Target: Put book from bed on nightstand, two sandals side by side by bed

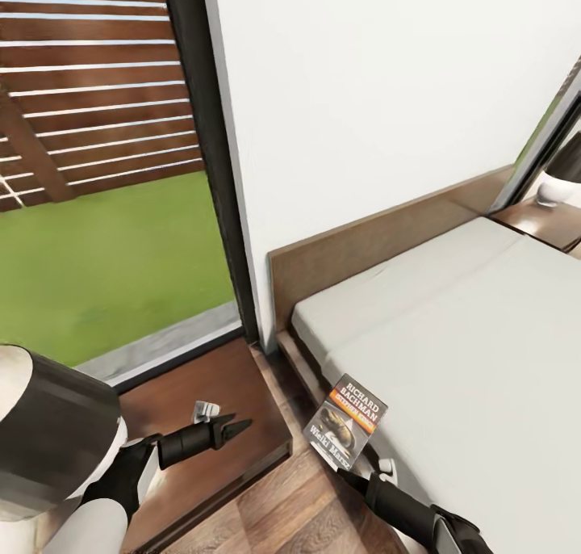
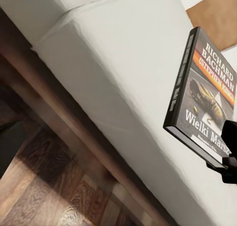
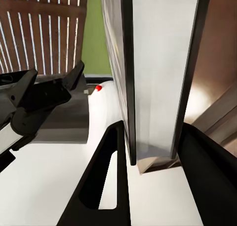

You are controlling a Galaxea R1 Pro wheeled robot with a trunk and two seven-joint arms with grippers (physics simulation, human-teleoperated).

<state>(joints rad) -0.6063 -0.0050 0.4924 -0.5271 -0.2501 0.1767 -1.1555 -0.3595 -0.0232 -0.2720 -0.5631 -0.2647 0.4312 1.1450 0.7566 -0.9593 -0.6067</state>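
My right gripper [image 1: 349, 467] is shut on the lower edge of the book [image 1: 345, 421] and holds it upright over the gap between the bed [image 1: 484, 360] and the near nightstand [image 1: 242, 376]. The book's dark cover has an orange band and white lettering, as the left wrist view's book [image 2: 205, 92] shows. Seen edge-on, the book [image 3: 153, 87] stands between the right gripper's two black fingers [image 3: 106, 176]. My left gripper [image 1: 238, 426] hovers empty over the nightstand top, its fingers slightly apart. The sandals are out of view.
A tall dark-framed window [image 1: 202, 174] rises behind the nightstand, with grass and a slatted fence outside. A small white part of my left arm shows over the nightstand. A second nightstand [image 1: 537, 219] with a white object stands beyond the bed. Wood floor [image 1: 298, 514] runs between nightstand and bed frame.
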